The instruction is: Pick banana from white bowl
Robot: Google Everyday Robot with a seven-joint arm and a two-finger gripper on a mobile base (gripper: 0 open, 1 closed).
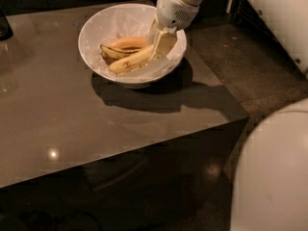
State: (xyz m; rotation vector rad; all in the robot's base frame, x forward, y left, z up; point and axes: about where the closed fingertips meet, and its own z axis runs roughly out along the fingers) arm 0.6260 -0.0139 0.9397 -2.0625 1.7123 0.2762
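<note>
The white bowl (pixel 94 32) stands on the brown table toward its far edge. Three bananas lie in it. The paler, nearly straight banana (pixel 129 63) lies in front, and two darker, curved bananas lie behind it. My gripper (pixel 161 41) reaches down into the bowl from the upper right and sits over the right end of the paler banana, hiding that end. The banana rests on the bowl's floor.
The brown table (pixel 72 124) has its right edge near the bowl and its front edge below. A dark object (pixel 5 25) stands at the table's far left. My white body (pixel 274 177) fills the lower right corner, with dark floor to the right.
</note>
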